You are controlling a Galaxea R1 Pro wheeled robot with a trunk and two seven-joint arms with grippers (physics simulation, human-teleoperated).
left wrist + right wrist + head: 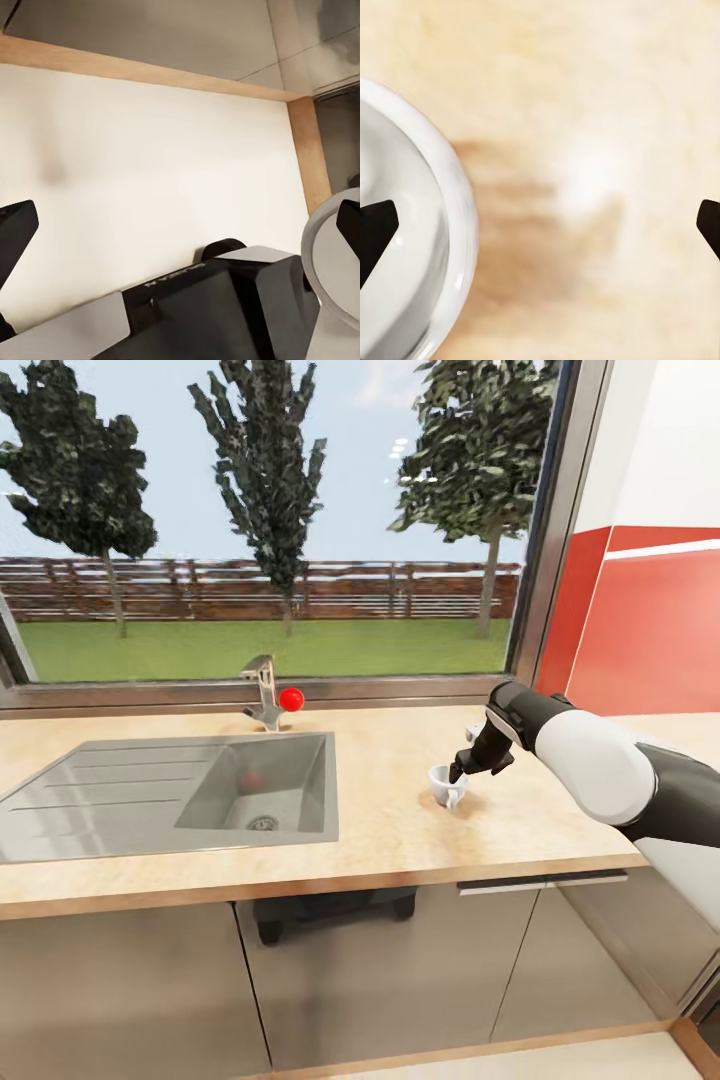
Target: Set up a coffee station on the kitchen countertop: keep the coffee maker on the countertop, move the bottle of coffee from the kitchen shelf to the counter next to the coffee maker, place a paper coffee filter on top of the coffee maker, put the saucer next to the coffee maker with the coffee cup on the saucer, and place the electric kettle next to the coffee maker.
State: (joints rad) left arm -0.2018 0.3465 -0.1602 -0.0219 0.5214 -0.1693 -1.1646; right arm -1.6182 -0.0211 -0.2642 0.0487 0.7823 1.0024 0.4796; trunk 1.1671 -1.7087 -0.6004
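A white coffee cup [446, 785] stands on the wooden countertop [400, 830], to the right of the sink. My right gripper [459, 770] hangs right over it, pointing down. In the right wrist view the cup [412, 247] lies to one side, with one dark fingertip [375, 234] over its inside and the other far off over bare wood. The right gripper [540, 225] is open, and the cup's rim lies between its fingers. The left gripper [180, 225] is open too and holds nothing, hanging low over the pale floor. The coffee maker, bottle, filter, saucer and kettle are out of view.
A steel sink [190, 795] with a drainboard fills the counter's left half, and a faucet [264, 693] with a red knob stands behind it. A large window runs along the back, a red wall [650, 630] at the right. Grey cabinets [400, 970] sit below. My black base [225, 307] shows in the left wrist view.
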